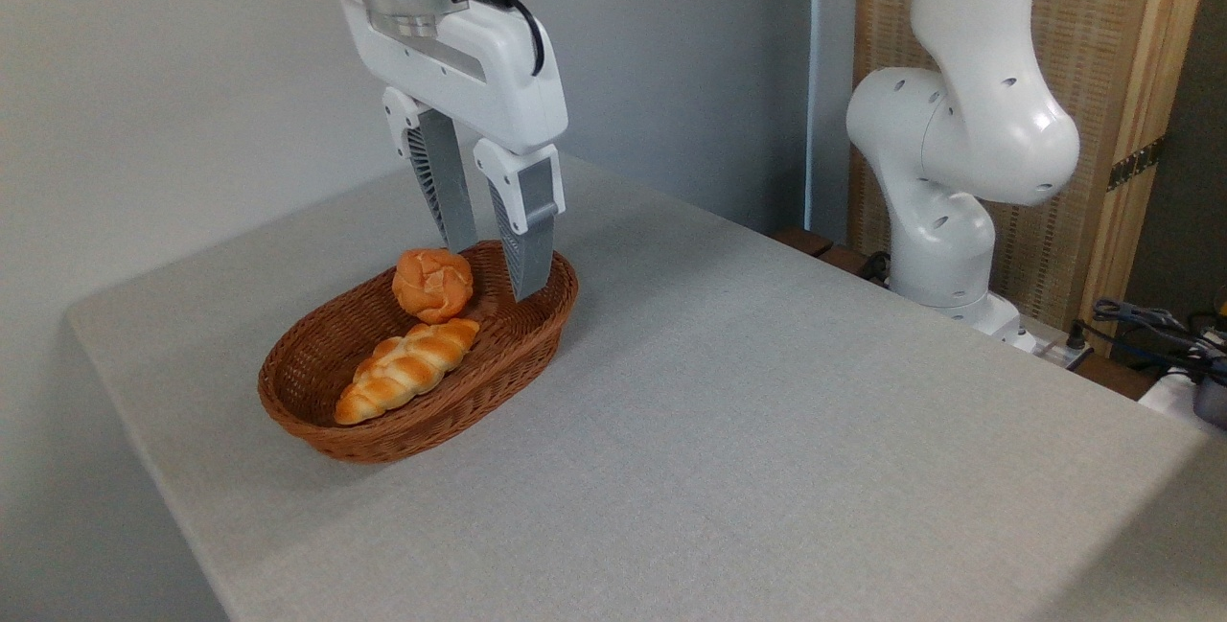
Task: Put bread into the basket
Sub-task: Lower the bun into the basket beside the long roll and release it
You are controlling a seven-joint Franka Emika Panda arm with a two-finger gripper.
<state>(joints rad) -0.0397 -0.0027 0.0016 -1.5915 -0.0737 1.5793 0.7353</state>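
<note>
Inside basket point(316, 411), orange-brown creased bread point(432, 284)

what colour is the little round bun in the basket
Orange-brown, creased top; the bun shows best in the fixed camera view.

My gripper point(496, 269) hangs from the upper left of the frame, pointing down, its 2 grey fingers point(443, 183) spread apart with nothing between them. My white arm point(959, 143) rises at the upper right, its base at mid right.

The picture's top edge cuts off the arm point(968, 124), and the tool's point(494, 272) fingers hide part of the basket's point(422, 430) far rim.
</note>
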